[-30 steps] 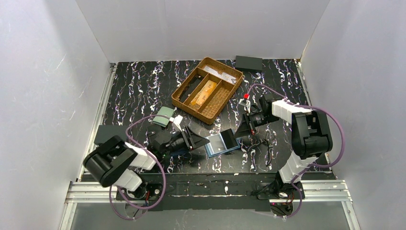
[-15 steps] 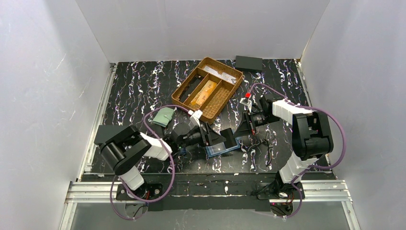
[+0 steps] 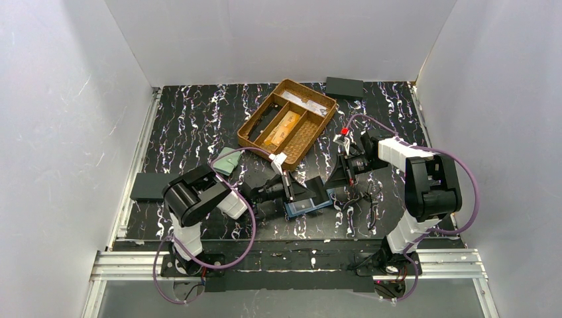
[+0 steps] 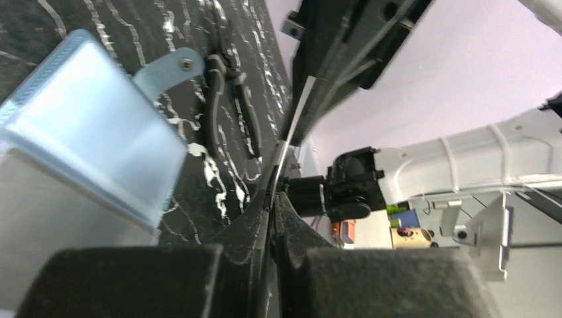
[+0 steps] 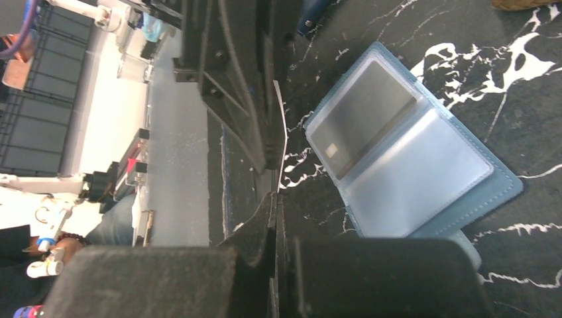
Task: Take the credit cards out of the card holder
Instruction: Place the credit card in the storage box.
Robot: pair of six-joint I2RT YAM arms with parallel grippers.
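Credit cards [image 3: 281, 128] — held between the two grippers

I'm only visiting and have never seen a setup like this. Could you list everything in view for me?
card holder: one, light blue, lying open at near centre.
credit cards: count unclear, held between the two grippers, above the card holder.
tray: one, brown woven, far centre.
wallet: one, pale green, left of the tray.
black slabs: two, one at the far edge right of the tray, the other at the left edge.
table: one, black with white veining.
left gripper: one, black, shut, at the holder's left side.
right gripper: one, black, shut, by the holder's right side.
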